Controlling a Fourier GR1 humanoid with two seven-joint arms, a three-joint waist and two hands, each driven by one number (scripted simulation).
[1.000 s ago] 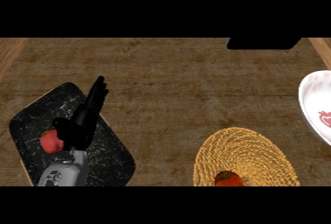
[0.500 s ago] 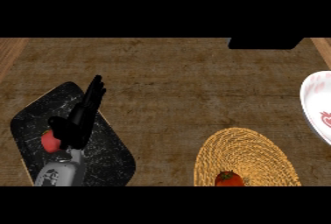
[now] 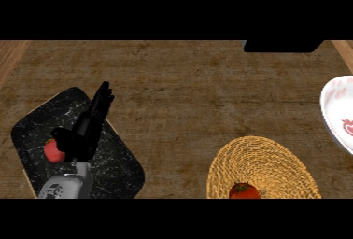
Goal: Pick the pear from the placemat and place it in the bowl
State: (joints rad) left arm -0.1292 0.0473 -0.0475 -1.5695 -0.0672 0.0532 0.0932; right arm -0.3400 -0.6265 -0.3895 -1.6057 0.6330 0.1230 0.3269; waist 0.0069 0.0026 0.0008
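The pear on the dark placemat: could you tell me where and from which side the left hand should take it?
Grip the pear across its rounded body, coming from above and its right. The left hand already hangs there with open fingers, covering the fruit's right edge; the left side lies bare on the placemat.

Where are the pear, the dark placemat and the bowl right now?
pear (image 3: 51,150), head view, its visible red side.
dark placemat (image 3: 34,128), head view, bare marbled surface.
bowl (image 3: 335,109), head view, white inner wall.
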